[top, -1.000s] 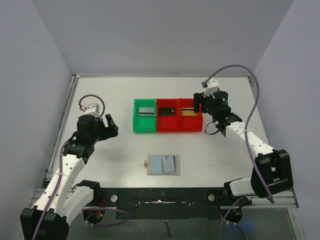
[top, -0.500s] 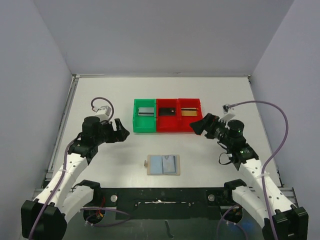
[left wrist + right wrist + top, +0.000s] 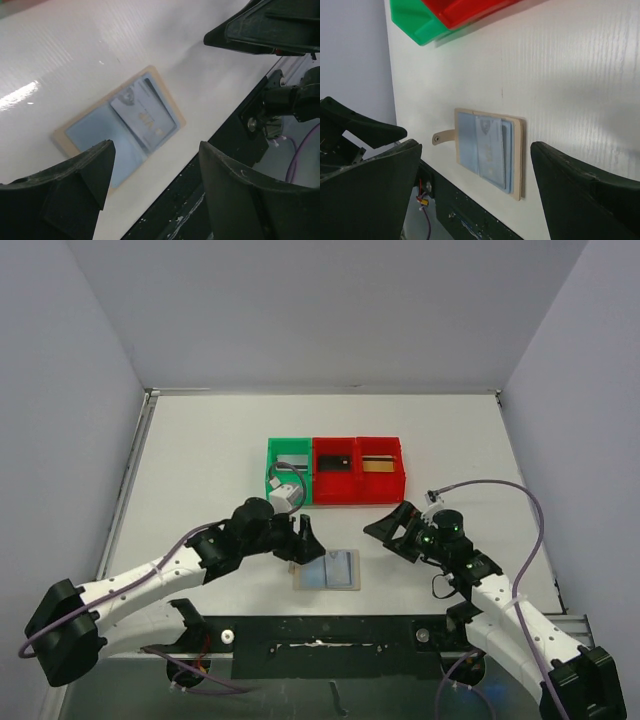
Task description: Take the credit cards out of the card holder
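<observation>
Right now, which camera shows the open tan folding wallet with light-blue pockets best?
Right wrist: the tan folding wallet lies whole and sharp, its snap tab and one pale card plain. Left wrist shows it blurred, a corner behind a black finger. The top view shows it small, the left gripper overlapping its left edge.

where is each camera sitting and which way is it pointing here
Top external: fixed above and behind the arms, looking down on the table, bins and wallet; both arms and the left gripper and right gripper show.
Left wrist: on the left arm, pointing down at the wallet between its own two fingers.
Right wrist: on the right arm, looking low across the table at the wallet between its own fingers, bins beyond.
Shared: both wrist views show the open wallet with a card in its pocket.
</observation>
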`<state>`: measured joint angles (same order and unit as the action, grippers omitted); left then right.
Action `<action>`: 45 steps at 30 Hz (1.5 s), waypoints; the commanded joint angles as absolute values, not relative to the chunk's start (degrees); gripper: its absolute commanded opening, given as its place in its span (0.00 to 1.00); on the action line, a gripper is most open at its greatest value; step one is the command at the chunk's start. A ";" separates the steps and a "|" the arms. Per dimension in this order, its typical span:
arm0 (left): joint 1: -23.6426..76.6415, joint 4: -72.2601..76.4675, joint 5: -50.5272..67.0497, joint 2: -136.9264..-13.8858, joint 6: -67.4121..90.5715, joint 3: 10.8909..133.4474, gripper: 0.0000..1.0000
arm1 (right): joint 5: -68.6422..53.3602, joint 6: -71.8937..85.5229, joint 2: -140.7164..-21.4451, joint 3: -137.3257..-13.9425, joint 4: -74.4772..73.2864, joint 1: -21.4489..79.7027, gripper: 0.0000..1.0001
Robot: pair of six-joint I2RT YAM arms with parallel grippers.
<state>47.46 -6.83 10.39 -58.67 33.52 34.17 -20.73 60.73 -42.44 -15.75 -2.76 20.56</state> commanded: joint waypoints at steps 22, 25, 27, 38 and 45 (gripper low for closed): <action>54.23 -13.04 -4.32 -71.50 49.37 34.48 0.52 | -8.97 65.13 -62.54 -26.09 0.37 40.91 0.61; 54.23 -13.80 -4.60 -71.98 49.65 34.45 0.47 | -9.40 64.11 -65.00 -27.98 -0.28 41.83 0.56; 54.23 -14.01 -4.58 -71.94 49.61 34.50 0.46 | -8.88 63.64 -66.72 -29.11 -1.27 42.47 0.55; 54.14 -15.33 -1.06 -72.02 44.89 35.42 0.47 | -8.20 61.19 -73.02 -33.22 -4.64 44.77 0.53; 54.15 -15.72 -0.52 -73.08 44.40 35.57 0.47 | -5.98 60.57 -74.68 -35.67 -9.02 45.07 0.53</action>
<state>54.04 -16.53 -1.30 -72.77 45.87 34.09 -8.36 61.76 -74.43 -32.67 -7.42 44.42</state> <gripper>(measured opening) 0.468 0.529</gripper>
